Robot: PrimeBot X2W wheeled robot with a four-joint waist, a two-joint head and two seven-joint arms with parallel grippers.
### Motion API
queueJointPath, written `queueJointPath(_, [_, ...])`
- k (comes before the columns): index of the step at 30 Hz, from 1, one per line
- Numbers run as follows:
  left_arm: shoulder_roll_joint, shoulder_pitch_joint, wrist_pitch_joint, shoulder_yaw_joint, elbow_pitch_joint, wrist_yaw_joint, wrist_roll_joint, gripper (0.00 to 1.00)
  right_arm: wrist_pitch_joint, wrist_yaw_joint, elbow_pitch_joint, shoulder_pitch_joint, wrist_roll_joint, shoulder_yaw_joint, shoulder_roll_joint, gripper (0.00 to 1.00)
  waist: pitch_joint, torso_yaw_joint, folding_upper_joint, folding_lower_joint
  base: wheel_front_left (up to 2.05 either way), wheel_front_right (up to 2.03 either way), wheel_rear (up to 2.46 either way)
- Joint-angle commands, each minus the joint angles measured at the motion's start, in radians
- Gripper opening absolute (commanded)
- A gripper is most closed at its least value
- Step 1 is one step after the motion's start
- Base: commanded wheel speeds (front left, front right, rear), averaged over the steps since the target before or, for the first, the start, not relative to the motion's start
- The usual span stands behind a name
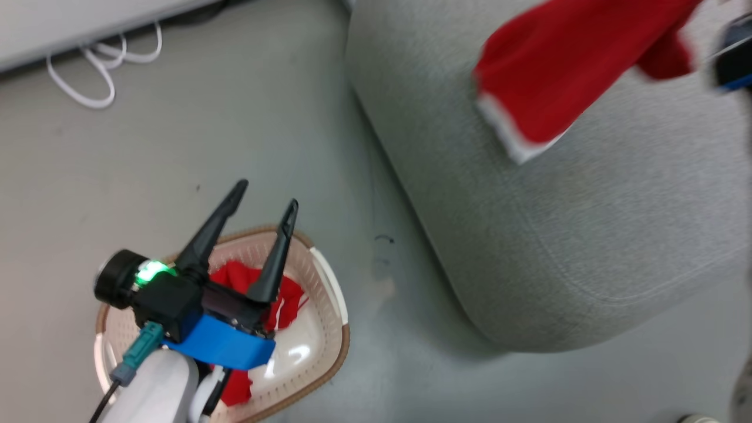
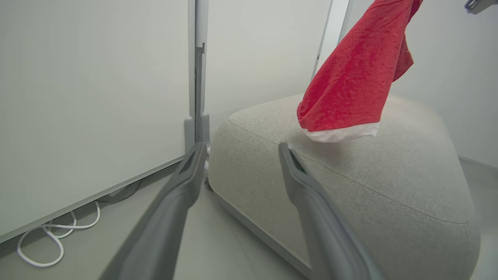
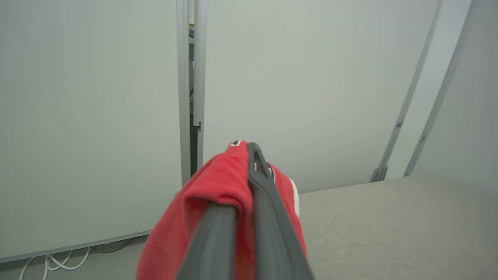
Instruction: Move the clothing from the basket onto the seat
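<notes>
A red garment of the clothing (image 1: 546, 76) with a white hem hangs above the grey seat (image 1: 587, 235). My right gripper (image 3: 247, 151) is shut on it, and the fabric (image 3: 218, 194) drapes over its fingers. That gripper shows as a dark blur at the head view's right edge (image 1: 734, 53). From the left wrist, the garment (image 2: 350, 85) dangles just over the seat (image 2: 350, 186). My left gripper (image 1: 266, 197) stands open and empty above the basket (image 1: 332, 305), which sits on the floor with more red clothing (image 1: 235, 279) inside. Its fingers (image 2: 186, 182) frame the seat's far left corner.
A looped white cable (image 1: 100, 64) lies on the grey floor by the base of a white wall panel (image 1: 59, 23). A metal upright (image 2: 196, 77) divides the wall panels behind the seat. Bare floor separates the basket from the seat.
</notes>
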Motion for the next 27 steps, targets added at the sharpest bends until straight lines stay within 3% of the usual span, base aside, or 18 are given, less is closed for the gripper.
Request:
queueJointPath(1, [0.010,-0.029,-0.004,0.000,-0.008,0.000,0.007,1.00,0.007,0.000,-0.004,-0.035,-0.009,-0.031,-0.027,0.00,0.093,0.056,0.0000,-0.0001,0.00,0.00,0.00])
queueJointPath(9, [0.052,-0.106,0.009,-0.022,-0.059,0.000,0.039,1.00,0.013,0.000,0.066,-0.184,-0.065,-0.265,-0.143,0.00,0.245,0.107,0.0000,-0.0001,0.00,0.00,0.00])
queueJointPath(16, [0.062,-0.159,0.007,-0.041,-0.094,0.000,0.067,1.00,-0.001,0.000,0.215,-0.181,-0.150,-0.368,-0.147,0.00,0.321,0.143,0.0000,-0.0001,0.00,0.00,0.00])
queueJointPath(17, [0.062,-0.164,0.007,-0.042,-0.095,0.000,0.067,1.00,-0.003,0.000,0.238,-0.169,-0.169,-0.370,-0.142,0.04,0.325,0.146,0.0000,-0.0001,0.00,0.00,0.00])
queueJointPath(18, [0.060,-0.166,0.006,-0.043,-0.095,0.000,0.065,1.00,-0.005,0.000,0.258,-0.161,-0.179,-0.371,-0.137,0.24,0.327,0.148,0.0000,-0.0001,0.00,0.00,0.00])
queueJointPath(19, [0.059,-0.169,0.006,-0.043,-0.093,0.000,0.063,1.00,-0.011,0.000,0.279,-0.156,-0.191,-0.375,-0.138,0.57,0.328,0.150,0.0000,-0.0001,0.00,0.00,0.00])
queueJointPath(20, [0.056,-0.171,0.005,-0.043,-0.090,0.001,0.060,1.00,-0.016,0.000,0.298,-0.153,-0.208,-0.373,-0.140,1.00,0.328,0.152,0.0000,-0.0001,0.00,0.00,0.00])
queueJointPath(27, [0.029,-0.164,-0.001,-0.036,-0.049,0.006,0.030,1.00,-0.018,0.000,0.388,-0.123,-0.268,-0.336,-0.147,1.00,0.271,0.164,0.0000,-0.0001,0.00,0.00,0.00])
